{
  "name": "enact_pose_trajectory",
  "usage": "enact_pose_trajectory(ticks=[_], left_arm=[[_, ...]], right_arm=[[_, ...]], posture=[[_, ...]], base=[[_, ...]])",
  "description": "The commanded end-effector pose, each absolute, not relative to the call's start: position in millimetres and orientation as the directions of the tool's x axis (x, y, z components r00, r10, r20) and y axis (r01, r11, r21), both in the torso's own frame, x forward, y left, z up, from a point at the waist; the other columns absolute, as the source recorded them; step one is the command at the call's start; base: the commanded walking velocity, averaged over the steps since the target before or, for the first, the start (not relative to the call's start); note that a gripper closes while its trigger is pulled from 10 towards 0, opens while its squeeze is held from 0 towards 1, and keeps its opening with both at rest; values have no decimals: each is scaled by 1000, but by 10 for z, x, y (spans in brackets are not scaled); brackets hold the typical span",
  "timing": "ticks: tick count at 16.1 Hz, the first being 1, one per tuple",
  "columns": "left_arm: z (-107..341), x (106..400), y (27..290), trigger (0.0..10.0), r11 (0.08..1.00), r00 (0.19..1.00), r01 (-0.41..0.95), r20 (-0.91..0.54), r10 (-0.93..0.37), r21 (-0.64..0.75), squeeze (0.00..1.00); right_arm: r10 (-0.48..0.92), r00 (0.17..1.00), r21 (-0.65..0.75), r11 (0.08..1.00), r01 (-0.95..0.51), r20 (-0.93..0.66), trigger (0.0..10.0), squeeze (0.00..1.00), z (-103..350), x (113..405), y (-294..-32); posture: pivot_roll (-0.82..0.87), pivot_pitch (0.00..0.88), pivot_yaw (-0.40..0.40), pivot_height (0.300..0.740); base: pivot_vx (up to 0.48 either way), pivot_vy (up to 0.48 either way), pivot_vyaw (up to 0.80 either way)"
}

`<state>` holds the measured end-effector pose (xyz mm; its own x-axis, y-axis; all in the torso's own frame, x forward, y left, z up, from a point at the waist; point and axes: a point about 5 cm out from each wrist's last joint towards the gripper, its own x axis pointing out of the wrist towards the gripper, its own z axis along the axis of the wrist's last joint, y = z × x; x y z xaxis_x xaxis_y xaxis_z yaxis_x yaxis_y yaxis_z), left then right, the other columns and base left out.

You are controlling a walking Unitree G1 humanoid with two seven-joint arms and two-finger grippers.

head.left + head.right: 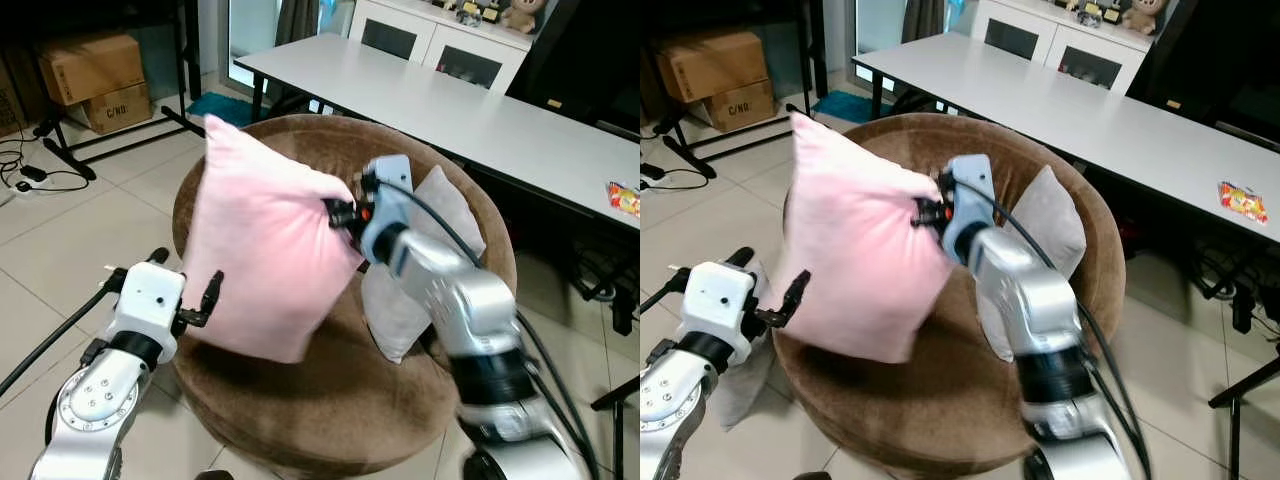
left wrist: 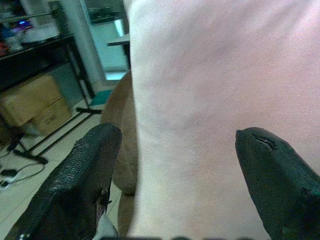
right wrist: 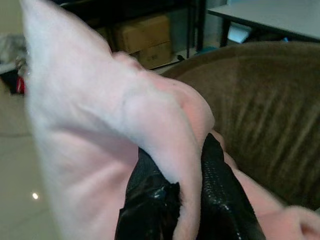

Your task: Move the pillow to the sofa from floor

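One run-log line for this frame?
right gripper shut on pink pillow | pillow over brown round sofa | left gripper open beside pillow

Three pillows: one pink pillow [image 1: 265, 255], two grey pillows [image 1: 425, 260]. One round brown sofa [image 1: 330, 400]. One long white worktop [image 1: 450, 105]. Two cardboard boxes [image 1: 95, 65] stacked at far left. One white cabinet [image 1: 440, 40] behind. One snack packet [image 1: 624, 198] on the worktop. Two tools: left tool [image 1: 200, 300], right tool [image 1: 340, 212].
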<state>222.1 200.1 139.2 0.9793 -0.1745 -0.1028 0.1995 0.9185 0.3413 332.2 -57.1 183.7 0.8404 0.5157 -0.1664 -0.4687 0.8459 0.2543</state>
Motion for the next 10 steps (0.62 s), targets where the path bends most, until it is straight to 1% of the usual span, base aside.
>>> enact_pose_trajectory(ticks=[1, 2, 3, 5, 6, 7, 8, 9, 10], left_arm=[[1375, 2231, 1936, 10000, 910, 968, 248, -124, -219, 331, 0], [1364, 2235, 1924, 10000, 903, 960, 277, -140, -244, 328, 0], [1346, 2235, 1921, 10000, 893, 949, 309, -162, -269, 327, 0], [1329, 2227, 1916, 10000, 873, 932, 356, -197, -305, 333, 0], [1325, 2219, 1922, 10000, 865, 924, 375, -213, -319, 334, 0], [1324, 2205, 1926, 10000, 861, 920, 384, -221, -324, 334, 0], [1328, 2182, 1933, 10000, 854, 913, 399, -235, -334, 333, 0], [1332, 2168, 1934, 10000, 852, 910, 404, -239, -339, 332, 0], [1341, 2150, 1938, 10000, 849, 907, 412, -245, -344, 332, 0]], right_arm=[[468, 872, 287, 863, -415, -144, 10000, 0, 1924, 3405, -658], [462, 869, 354, 854, -382, -178, 10000, 0, 1883, 3471, -595], [492, 837, 463, 815, -348, -238, 10000, 0, 1791, 3529, -440], [522, 809, 510, 790, -341, -269, 10000, 0, 1725, 3608, -245], [514, 805, 558, 777, -292, -294, 10000, 0, 1675, 3674, -171], [500, 803, 602, 763, -233, -323, 10000, 0, 1626, 3707, -139], [460, 810, 689, 718, -99, -364, 10000, 0, 1558, 3763, -122], [441, 814, 719, 694, -42, -378, 10000, 0, 1536, 3782, -126], [393, 827, 725, 688, 25, -402, 10000, 0, 1516, 3810, -174]], posture=[[118, 0, -144, 740], [110, 0, -131, 740], [96, 0, -109, 740], [95, 0, -99, 740], [97, 0, -93, 740], [106, 0, -95, 740], [121, 0, -103, 740], [137, 0, -112, 740], [149, 0, -121, 740]], base=[[0, 0, 0], [0, 0, 0], [0, 0, 0], [0, 0, 0], [0, 0, 0], [0, 0, 0], [0, 0, 0], [0, 0, 0], [0, 0, 0]])
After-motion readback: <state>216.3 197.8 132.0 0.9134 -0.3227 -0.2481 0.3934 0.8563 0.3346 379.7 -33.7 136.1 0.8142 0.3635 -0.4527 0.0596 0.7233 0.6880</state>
